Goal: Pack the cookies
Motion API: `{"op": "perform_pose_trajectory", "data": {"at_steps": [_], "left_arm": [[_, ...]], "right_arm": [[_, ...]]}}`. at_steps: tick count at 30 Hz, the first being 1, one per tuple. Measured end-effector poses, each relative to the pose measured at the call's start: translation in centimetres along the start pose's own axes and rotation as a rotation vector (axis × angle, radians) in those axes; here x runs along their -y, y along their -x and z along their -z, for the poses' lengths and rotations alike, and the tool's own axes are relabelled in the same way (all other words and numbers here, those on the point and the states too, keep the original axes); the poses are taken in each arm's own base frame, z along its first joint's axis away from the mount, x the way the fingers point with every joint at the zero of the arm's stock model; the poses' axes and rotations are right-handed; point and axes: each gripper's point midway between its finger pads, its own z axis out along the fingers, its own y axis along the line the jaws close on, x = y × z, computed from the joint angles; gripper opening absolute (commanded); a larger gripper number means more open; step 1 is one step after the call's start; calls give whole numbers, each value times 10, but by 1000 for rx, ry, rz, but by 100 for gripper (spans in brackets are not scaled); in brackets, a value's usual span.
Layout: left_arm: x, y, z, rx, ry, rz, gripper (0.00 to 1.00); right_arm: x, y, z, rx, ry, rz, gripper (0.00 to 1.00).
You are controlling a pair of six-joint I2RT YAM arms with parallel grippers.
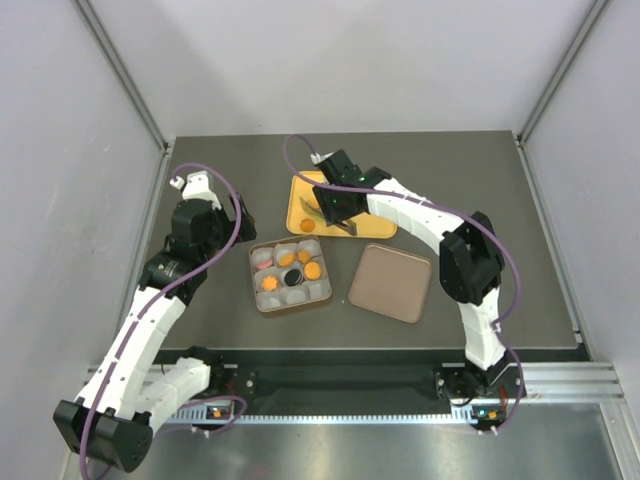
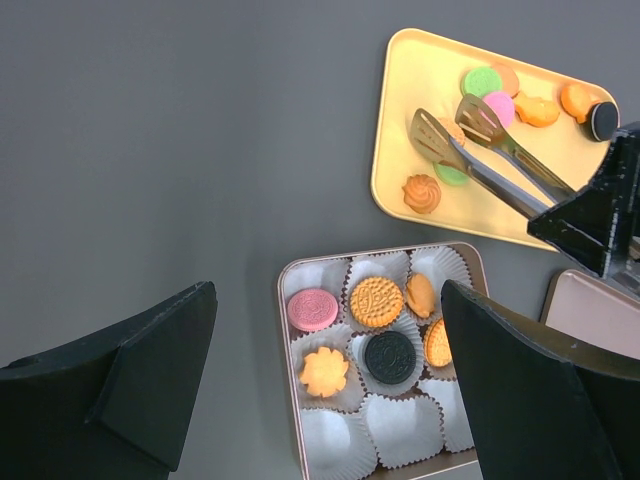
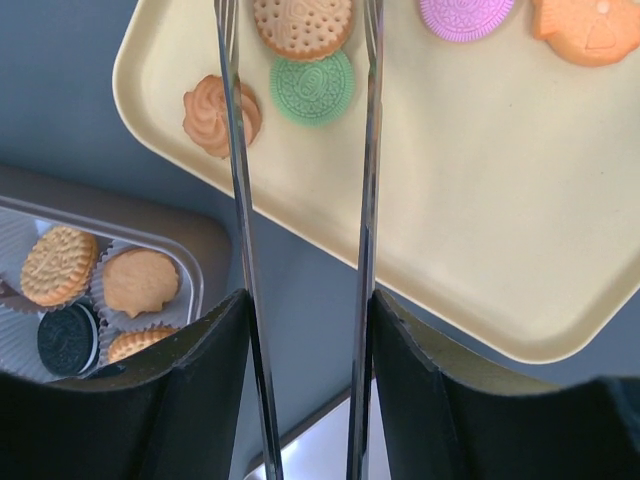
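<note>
Cookies (image 2: 376, 301) lie in two places. In the left wrist view, six show in white paper cups (image 2: 400, 425) inside the box (image 2: 284, 300) at the lower middle: one pink, one black, four orange. The rest sit on the yellow tray (image 2: 420, 60) at the upper right, in green, pink, orange and black, with an orange swirl one near the tray's lower left corner.

The right hand (image 3: 308, 335) grips metal tongs (image 2: 500, 170), one arm pressed against the inside of each finger. The tong tips stand apart over the tray, and in the right wrist view a tan cookie and a green one lie between the arms.

The left hand (image 2: 325, 300) is spread wide and holds nothing, hanging above the dark tabletop (image 2: 150, 150) and the box. A brown lid (image 1: 390, 282) lies just right of the box in the top view.
</note>
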Motion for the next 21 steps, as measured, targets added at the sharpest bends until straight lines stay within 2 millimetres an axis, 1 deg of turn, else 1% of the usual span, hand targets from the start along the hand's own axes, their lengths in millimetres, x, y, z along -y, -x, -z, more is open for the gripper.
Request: {"op": "perform_pose_trajectory", "data": {"at_steps": [3, 13, 18, 21], "left_arm": [[0, 0, 0, 0, 0, 0, 99], [0, 0, 0, -1, -3, 0, 99], [0, 0, 0, -1, -3, 1, 99], [1, 0, 0, -2, -5, 1, 99]], "right_arm": [[-1, -1, -5, -7, -4, 3, 45], [1, 1, -4, -1, -24, 6, 33], [2, 2, -3, 3, -31, 6, 32], [5, 5, 2, 13, -42, 5, 32]]}}
